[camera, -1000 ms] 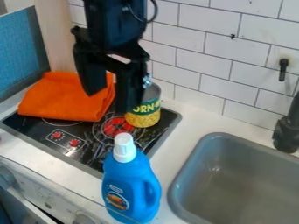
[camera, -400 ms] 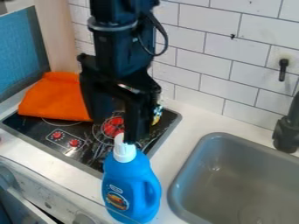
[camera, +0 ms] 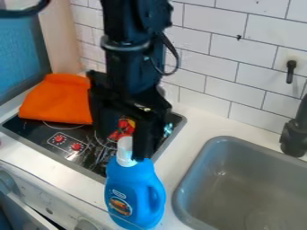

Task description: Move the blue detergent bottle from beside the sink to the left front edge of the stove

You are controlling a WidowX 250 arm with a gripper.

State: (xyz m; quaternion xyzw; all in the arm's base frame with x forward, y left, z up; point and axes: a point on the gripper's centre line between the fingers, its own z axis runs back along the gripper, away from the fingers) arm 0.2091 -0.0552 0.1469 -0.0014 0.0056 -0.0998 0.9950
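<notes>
Black gripper (camera: 124,146) open, right by white cap (camera: 124,152) of blue bottle (camera: 133,193), upright on worktop (camera: 190,139) beside stove (camera: 37,130). Probably best centred over cap before closing, avoiding tipping. Orange cloth (camera: 57,101) on stove.

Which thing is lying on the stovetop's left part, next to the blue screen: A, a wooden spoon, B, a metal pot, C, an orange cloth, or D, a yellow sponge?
C: a folded orange cloth lies on the left part of the black stovetop.
</notes>
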